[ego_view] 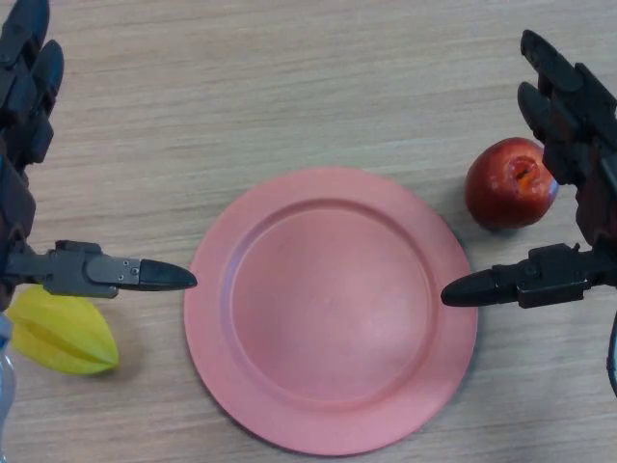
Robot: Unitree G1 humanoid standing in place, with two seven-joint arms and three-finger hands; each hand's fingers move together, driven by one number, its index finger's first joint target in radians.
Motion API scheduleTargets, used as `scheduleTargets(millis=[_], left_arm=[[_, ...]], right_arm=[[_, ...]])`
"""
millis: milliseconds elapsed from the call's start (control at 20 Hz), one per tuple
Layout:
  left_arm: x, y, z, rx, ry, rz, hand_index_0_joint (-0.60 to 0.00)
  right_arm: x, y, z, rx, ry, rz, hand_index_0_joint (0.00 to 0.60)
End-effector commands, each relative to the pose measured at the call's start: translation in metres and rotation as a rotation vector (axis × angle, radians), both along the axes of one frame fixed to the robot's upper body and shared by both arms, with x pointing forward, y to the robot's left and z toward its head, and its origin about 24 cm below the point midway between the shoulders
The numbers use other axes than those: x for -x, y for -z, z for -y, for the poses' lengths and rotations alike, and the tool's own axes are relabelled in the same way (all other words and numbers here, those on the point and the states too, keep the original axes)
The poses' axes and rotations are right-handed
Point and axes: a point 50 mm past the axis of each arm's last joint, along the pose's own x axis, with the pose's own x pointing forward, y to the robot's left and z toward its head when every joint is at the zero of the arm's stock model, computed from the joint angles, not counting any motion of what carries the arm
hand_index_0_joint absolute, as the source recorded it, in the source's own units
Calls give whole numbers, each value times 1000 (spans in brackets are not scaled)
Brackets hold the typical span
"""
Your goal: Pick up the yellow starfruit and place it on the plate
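A yellow starfruit (63, 331) lies at the near left edge of the wooden table (289, 87), just beside the rim of a pink plate (331, 309) and not yet on it. The robot's left hand (24, 193) hangs directly above and behind the fruit, its fingers straight and relaxed and its thumb reaching out toward the plate, holding nothing. The fruit's long axis runs roughly left to right, tilting a little toward the viewer at its right tip, which points at the plate. The left hand is plainly the nearer one (the right would have to cross the whole plate). The right hand (569, 183) shows at the far right, equally spread and empty, close beside a red apple (509, 182) that rests off the plate's upper right rim. Nothing stands between fruit and plate; judged from here, the move calls for a short drop onto the starfruit, then a brief carry rightward.
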Motion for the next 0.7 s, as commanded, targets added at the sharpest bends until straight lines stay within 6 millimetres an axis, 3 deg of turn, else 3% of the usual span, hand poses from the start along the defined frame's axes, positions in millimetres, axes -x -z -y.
scheduleTargets(millis=[50,500,700], left_arm=[[13,-28,-6,-35,-14,176,0],[17,-30,-9,-26,6,176,0],[31,-32,-12,-145,41,168,0]], right_arm=[[15,-35,3,0,-2,247,0],[8,-34,0,0,-11,221,0],[1,-32,-4,14,-33,234,0]])
